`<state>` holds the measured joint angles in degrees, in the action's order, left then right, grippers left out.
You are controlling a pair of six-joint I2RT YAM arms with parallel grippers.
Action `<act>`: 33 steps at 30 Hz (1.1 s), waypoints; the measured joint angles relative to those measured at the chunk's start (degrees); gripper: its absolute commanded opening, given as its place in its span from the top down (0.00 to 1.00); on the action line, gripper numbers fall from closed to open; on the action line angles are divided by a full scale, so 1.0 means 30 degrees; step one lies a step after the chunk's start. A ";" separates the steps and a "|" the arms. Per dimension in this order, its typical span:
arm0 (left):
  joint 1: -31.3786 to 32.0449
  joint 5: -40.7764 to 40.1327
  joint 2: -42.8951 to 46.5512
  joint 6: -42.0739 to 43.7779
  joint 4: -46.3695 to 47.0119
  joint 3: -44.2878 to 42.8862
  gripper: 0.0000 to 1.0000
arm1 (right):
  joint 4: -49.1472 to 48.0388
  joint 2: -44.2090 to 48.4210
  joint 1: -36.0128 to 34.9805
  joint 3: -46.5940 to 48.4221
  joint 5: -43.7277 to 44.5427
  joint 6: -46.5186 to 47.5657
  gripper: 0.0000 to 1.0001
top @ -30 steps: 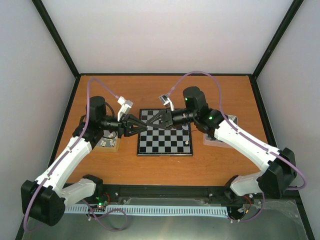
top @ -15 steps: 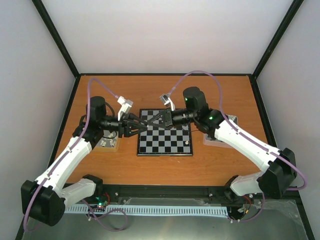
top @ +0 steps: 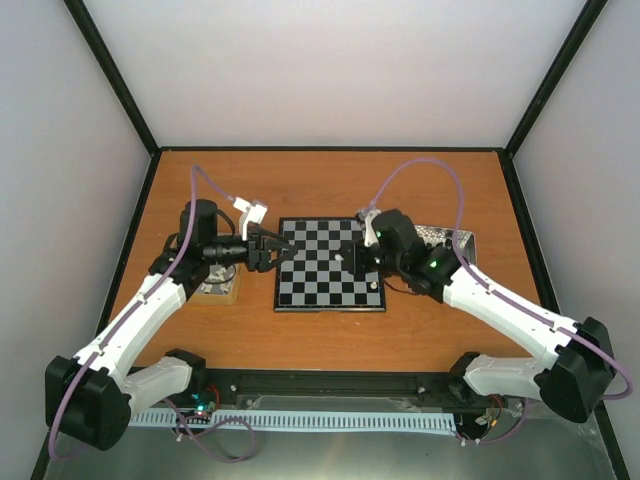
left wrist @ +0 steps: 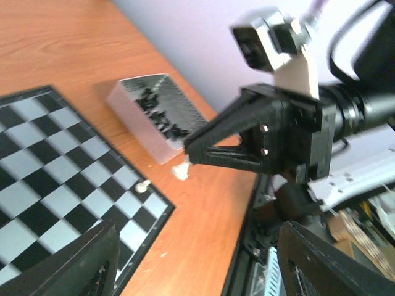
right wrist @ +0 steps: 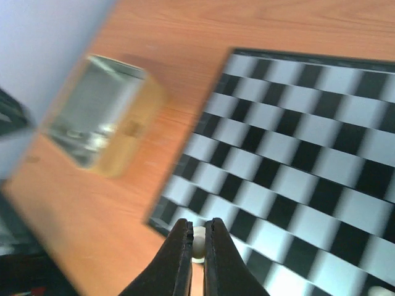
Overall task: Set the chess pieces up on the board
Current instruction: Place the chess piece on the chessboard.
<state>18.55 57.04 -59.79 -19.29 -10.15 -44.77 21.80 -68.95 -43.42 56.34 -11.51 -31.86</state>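
The board (top: 330, 270) lies mid-table, black and pale grey chequers. My right gripper (top: 347, 258) hangs over its middle, shut on a small cream-white chess piece (right wrist: 198, 239) pinched between the fingertips (right wrist: 182, 237); the left wrist view shows the same piece (left wrist: 180, 171) at the tip of that gripper. My left gripper (top: 276, 252) is over the board's left edge, open and holding nothing, its fingers (left wrist: 80, 265) wide apart. A second cream piece (top: 375, 285) stands on a square near the board's front right corner, and appears as a cream piece (left wrist: 143, 185) in the left wrist view.
A metal tin (top: 447, 238) holding several black pieces (left wrist: 157, 114) sits right of the board. A gold-sided tin (top: 218, 285) sits left of it, seen as a gold-sided tin (right wrist: 99, 120) in the right wrist view. Black frame rails edge the wooden table (top: 330, 335).
Both grippers met over the board's far left part. The left one has since opened and stayed about where it was; the right one has shut on the cream piece and pulled back towards the board's middle.
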 measured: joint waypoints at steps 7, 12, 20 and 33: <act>0.0000 -0.4830 0.0372 -0.0605 -0.1953 0.0364 0.29 | 0.0160 0.0299 -0.1457 -0.3716 0.7235 0.1996 0.97; -0.0015 -0.7213 0.0991 -0.0984 -0.2514 0.0364 0.29 | -0.0350 -0.1180 -0.2171 -0.4517 0.9500 0.2288 0.97; -0.0015 -0.8546 0.0962 -0.1515 -0.2637 0.0364 0.29 | -0.1916 -0.3402 -0.2514 -0.4728 1.0280 0.2404 0.97; -0.0015 -0.8575 0.0583 -0.1851 -0.2630 0.0670 0.30 | -0.3169 -0.4940 -0.2543 -0.5450 0.9989 0.1960 0.97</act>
<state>18.50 31.31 -58.04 -24.84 -18.04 -42.76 12.29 -83.77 -51.05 39.99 18.46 -25.98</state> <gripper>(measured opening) 0.703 0.051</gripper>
